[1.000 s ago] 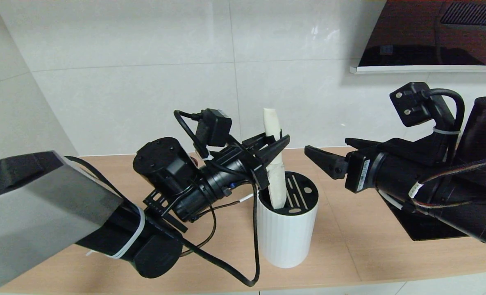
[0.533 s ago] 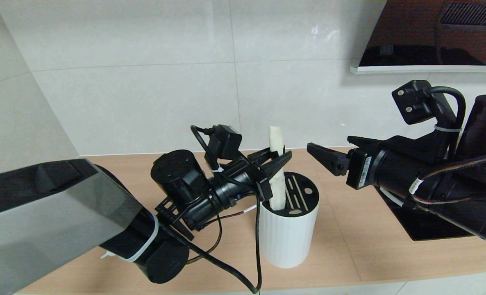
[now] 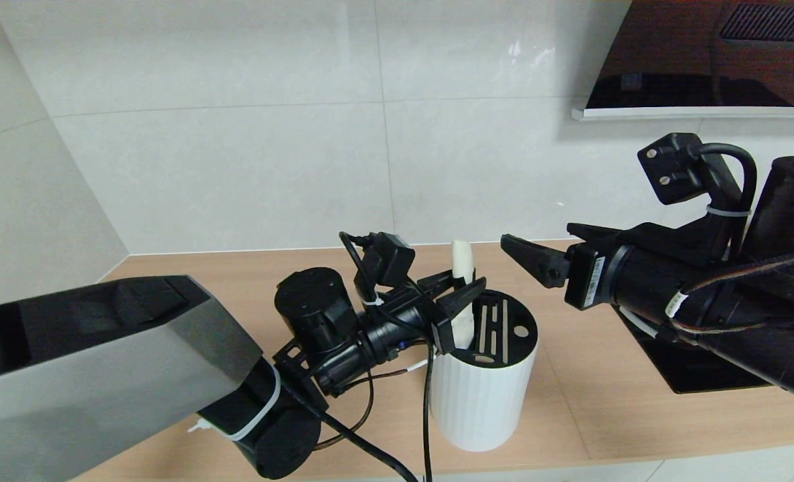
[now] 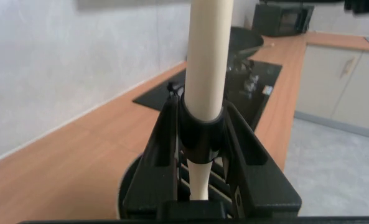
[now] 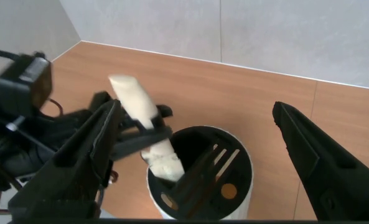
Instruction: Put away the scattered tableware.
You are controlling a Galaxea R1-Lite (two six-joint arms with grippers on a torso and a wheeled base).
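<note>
the left gripper (image 3: 467, 289) is clamped on a cream-handled utensil (image 3: 462, 256), which stands nearly upright with its lower end sunk into the black slotted top of the white ribbed holder (image 3: 481, 402) and its handle poking up above the rim. the right gripper (image 3: 536, 235) hangs a little above the holder and off to its right, fingers spread wide apart with nothing between them. the holder stands on the wooden counter (image 3: 604, 415), with a flat black panel (image 3: 695, 378) lying on the counter to its right.
</note>
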